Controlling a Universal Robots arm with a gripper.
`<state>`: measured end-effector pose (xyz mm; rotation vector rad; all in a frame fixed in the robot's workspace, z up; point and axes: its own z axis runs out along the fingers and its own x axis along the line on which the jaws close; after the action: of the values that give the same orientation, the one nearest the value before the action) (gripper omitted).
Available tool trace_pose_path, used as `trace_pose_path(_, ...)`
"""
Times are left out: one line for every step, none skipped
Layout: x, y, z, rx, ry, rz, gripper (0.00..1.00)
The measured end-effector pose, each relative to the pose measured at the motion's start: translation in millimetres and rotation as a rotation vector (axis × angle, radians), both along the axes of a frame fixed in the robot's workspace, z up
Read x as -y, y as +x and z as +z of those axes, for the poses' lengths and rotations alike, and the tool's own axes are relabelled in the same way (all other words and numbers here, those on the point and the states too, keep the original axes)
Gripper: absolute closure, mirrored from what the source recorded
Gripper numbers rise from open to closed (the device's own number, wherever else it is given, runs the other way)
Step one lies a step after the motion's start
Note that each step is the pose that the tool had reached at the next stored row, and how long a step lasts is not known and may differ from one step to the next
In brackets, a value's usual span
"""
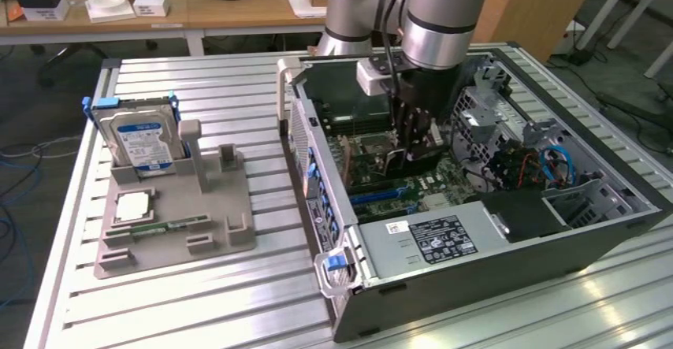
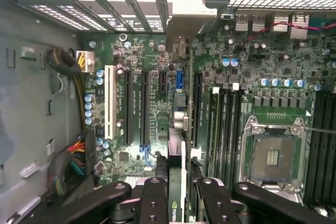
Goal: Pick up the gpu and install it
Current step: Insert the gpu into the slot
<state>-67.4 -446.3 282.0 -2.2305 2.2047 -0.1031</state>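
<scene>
Here, the tool (image 2: 181, 186) is closed narrowly on the gpu (image 2: 174, 211), its black fingers (image 2: 154, 198) pressing the two faces of the card, which is held edge-on with a green logo visible between them. In the exterior view the tool (image 1: 414, 140) hangs at upper centre of the frame, under the grey arm (image 1: 442, 18), with the gpu (image 1: 423, 158) upright at its tip, down inside the open case (image 1: 442, 286). The card is over the motherboard (image 2: 142, 66), in line with the row of long slots (image 2: 128, 108); whether it touches one cannot be told. A bare socket (image 2: 273, 156) lies beyond the slots on the same board. The case lies on its side on the ribbed tabletop (image 1: 210, 310). Well apart, toward the exterior view's left, a grey rack (image 1: 200, 239) carries a hard drive (image 1: 142, 140) standing upright and a narrow green stick (image 1: 169, 227) lying flat.
</scene>
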Motion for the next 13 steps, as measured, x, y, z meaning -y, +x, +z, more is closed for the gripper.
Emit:
trace_pose_path(0.1, -0.4, -1.8, 0.0000, 0.0000, 0.000, 0.74)
trace_pose_path(0.2, -0.7, -3.6, 0.0000, -0.0001, 0.000, 0.74)
trace_pose_path(0.3, -1.0, -5.4, 0.0000, -0.0002, 0.000, 0.74)
trace_pose_path(0.4, -1.3, -7.2, 0.0000, -0.0003, 0.000, 0.74)
trace_pose_path(0.5, -1.5, -9.1, 0.0001, -0.0003, 0.000, 0.74)
trace_pose_path(0.7, -1.7, -10.9, 0.0000, -0.0005, 0.000, 0.74)
trace_pose_path(0.7, -1.9, -12.7, 0.0001, -0.0005, 0.000, 0.74)
trace_pose_path(0.8, -2.1, -14.6, 0.0001, -0.0006, 0.000, 0.74)
trace_pose_path(0.8, -2.4, -16.4, 0.0001, -0.0007, 0.000, 0.74)
trace_pose_path(0.8, -2.9, -18.1, 0.0000, -0.0013, 0.000, 0.74)
trace_pose_path(0.8, -4.0, -19.7, 0.0001, -0.0017, 0.000, 0.74)
trace_pose_path(0.8, -6.3, -21.0, 0.0004, -0.0021, 0.000, 0.74)
trace_pose_path(0.8, -8.9, -21.7, 0.0010, -0.0022, 0.000, 0.74)
